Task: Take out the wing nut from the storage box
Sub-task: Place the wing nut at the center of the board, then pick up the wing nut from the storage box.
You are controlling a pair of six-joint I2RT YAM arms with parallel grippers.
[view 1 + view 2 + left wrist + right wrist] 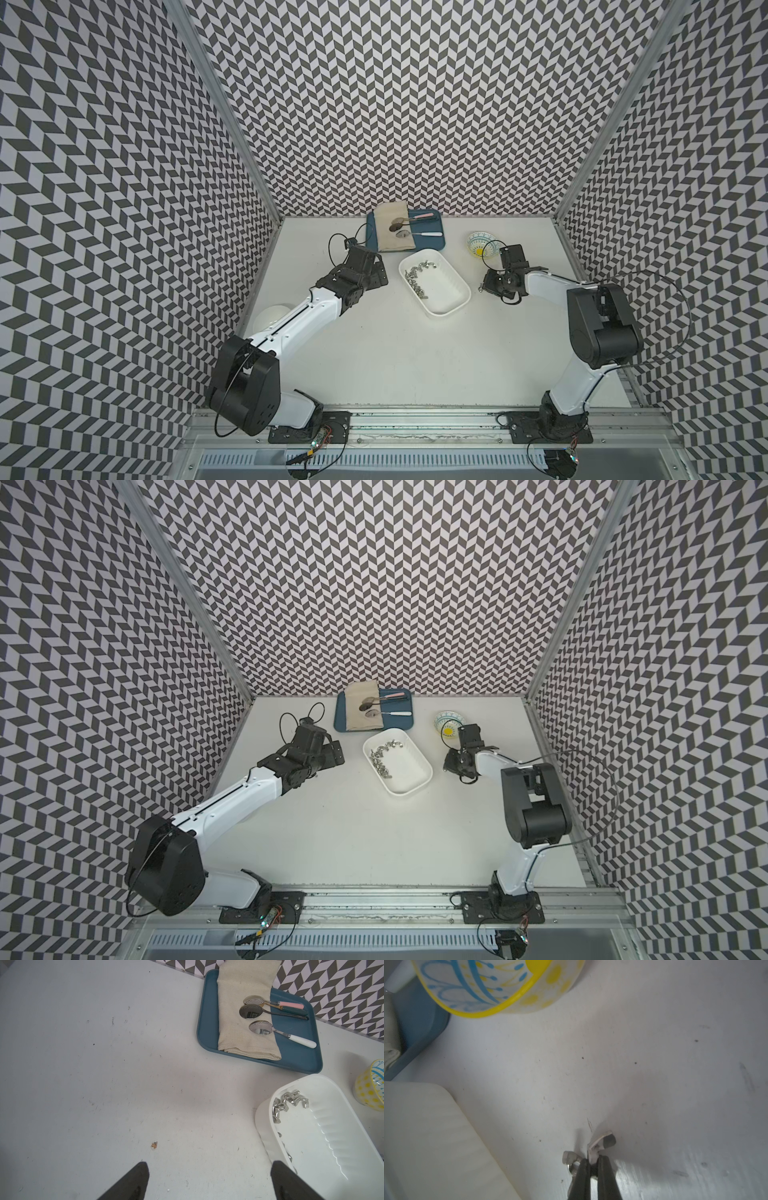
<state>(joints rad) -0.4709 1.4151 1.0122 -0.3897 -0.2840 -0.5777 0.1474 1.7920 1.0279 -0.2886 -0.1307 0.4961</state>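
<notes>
Worktop (pixel 374 365), white, carries the storage box (pixel 445 298) near its middle, with a dark-blue tray (pixel 434 245) just behind it and a small patterned bowl (pixel 474 242) off to one side. The left hand (pixel 209 1165) hangs beside the box, its fingers wide apart and holding nothing. The right hand (pixel 591 1160) is clamped on one wing nut (pixel 601 1142), outside the box and just beside its wall. A loose heap of wing nuts (pixel 415 278) lies inside the box.

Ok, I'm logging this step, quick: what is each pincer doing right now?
Left pincer: open, holding nothing.
Right pincer: closed on a wing nut.
</notes>
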